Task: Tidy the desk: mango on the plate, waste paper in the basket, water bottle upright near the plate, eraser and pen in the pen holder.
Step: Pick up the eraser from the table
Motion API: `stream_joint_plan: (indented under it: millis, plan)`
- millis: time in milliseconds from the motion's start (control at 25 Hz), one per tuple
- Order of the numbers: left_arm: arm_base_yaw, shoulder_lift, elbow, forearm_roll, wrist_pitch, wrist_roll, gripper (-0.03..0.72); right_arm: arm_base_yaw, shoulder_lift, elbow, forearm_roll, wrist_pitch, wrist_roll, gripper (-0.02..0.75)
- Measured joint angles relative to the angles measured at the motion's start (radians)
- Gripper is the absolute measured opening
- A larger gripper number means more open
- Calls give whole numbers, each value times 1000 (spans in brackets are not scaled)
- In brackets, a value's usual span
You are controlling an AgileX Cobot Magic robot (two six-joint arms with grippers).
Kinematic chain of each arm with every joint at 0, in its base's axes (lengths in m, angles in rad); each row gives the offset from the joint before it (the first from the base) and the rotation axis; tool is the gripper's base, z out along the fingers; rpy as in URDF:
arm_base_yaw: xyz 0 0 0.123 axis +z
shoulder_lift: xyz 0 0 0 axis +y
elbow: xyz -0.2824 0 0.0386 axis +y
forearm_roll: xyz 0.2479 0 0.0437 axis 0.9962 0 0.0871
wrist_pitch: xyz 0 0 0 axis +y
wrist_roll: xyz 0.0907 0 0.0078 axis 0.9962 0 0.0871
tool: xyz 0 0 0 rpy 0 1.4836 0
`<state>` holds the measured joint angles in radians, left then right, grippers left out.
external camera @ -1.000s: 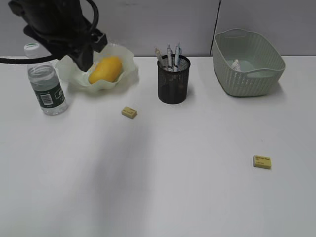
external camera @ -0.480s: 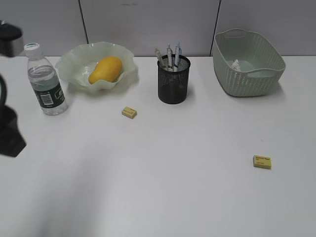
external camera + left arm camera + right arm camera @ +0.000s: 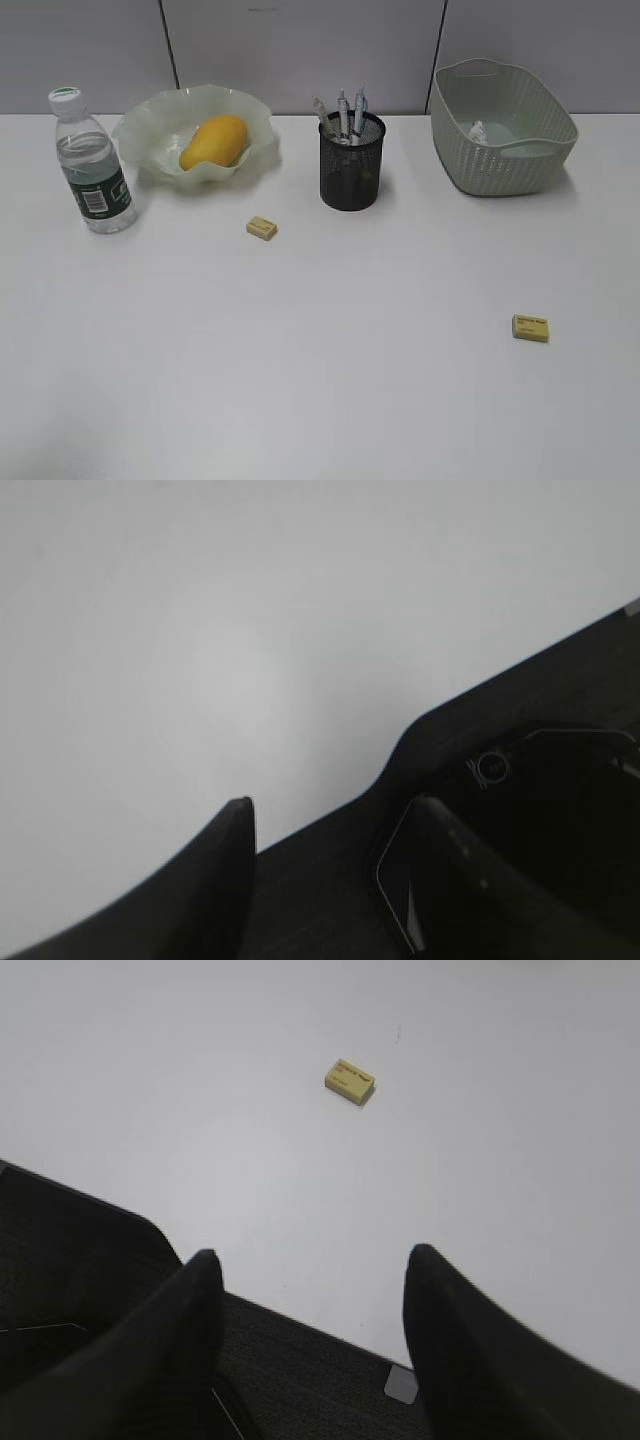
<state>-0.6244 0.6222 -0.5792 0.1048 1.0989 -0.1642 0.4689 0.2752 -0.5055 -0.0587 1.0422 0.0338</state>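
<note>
The mango (image 3: 214, 140) lies in the ruffled green plate (image 3: 150, 120). Left of the plate the water bottle (image 3: 92, 165) stands upright. Pens (image 3: 343, 112) stick out of the black mesh pen holder (image 3: 351, 165). Waste paper (image 3: 478, 130) shows inside the basket (image 3: 500, 150). One eraser (image 3: 262, 228) lies in front of the plate, another eraser (image 3: 531, 327) at the front right, also the eraser (image 3: 350, 1081) ahead of my right gripper. Neither arm appears in the exterior view. My left gripper (image 3: 325, 815) and right gripper (image 3: 312, 1265) are open and hold nothing, both over the desk's near edge.
The white desk (image 3: 350, 350) runs back to a grey panelled wall. In both wrist views a dark surface lies beneath the fingers at the desk's edge.
The left arm hung over the plate a second ago, swung to the left edge, and has left the exterior view. The objects have not moved.
</note>
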Motion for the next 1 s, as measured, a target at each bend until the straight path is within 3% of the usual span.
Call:
stream_joint_plan:
  millis: [280,600,1000]
  plan:
    - [0,-174,18,7,-19,0,386,0,0,0,0,0,0,459]
    - [0,-198,32,8,-49,0,386,0,18,-12,-10,0,62,459]
    - [0,-198,33,5,-51,0,386,0,399,-157,-94,26,109,459]
